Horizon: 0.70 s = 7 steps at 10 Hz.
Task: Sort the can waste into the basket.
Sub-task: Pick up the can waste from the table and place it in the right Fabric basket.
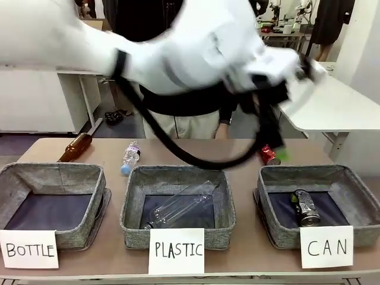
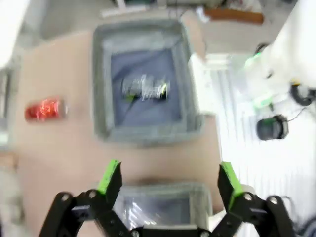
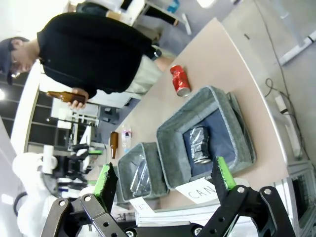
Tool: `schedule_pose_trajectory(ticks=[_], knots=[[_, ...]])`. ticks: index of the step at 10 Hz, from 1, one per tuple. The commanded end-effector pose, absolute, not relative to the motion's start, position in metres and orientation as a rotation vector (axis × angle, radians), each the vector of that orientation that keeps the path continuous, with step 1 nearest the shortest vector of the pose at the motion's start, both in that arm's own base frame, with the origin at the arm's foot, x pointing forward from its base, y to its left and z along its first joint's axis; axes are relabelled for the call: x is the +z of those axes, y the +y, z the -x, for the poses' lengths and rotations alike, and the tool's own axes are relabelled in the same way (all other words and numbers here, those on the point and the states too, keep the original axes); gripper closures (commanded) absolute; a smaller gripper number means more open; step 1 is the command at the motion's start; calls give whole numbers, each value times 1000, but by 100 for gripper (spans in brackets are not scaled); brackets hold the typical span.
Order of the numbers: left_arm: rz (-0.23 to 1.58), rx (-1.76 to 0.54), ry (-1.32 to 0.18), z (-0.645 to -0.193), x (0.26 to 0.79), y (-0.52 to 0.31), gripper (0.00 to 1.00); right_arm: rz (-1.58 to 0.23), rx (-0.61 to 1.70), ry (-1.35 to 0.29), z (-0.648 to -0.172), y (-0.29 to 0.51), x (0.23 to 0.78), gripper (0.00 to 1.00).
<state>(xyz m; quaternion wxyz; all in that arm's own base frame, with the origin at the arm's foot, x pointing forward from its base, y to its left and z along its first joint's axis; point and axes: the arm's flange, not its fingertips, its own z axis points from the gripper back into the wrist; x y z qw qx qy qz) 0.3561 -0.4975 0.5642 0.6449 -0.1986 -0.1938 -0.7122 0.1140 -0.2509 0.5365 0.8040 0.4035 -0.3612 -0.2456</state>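
Red can (image 1: 269,155), black can (image 1: 306,208), grey basket (image 1: 351,178) with dark bottom.

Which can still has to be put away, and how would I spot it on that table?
Find the grey basket signed CAN, the right-hand one of three along the near edge. Just beyond its far left corner, the red can lies on the bare table. The black can already lies inside the basket; the red one is shiny and outside it.

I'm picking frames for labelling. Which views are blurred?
Front view: left arm smeared by motion, baskets sharp. Left wrist view: soft all over, red can a smudge. Right wrist view: sharp, red can and black can crisp.
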Motion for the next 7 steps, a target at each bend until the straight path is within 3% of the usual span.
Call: schedule_pose_trajectory(ticks=[1,3,5,7], knots=[[463,-1420,-442,-371,602,-312,0,-860,-531,-798,-108,-253,537,0],[593,-1198,-550,-395,602,-205,0,-860,-531,-798,-108,-253,537,0],[808,-815,-479,-406,580,-99,0,-860,-531,-798,-108,-253,537,0],[983,-466,-346,-369,558,-4,0,-860,-531,-798,-108,-253,537,0]])
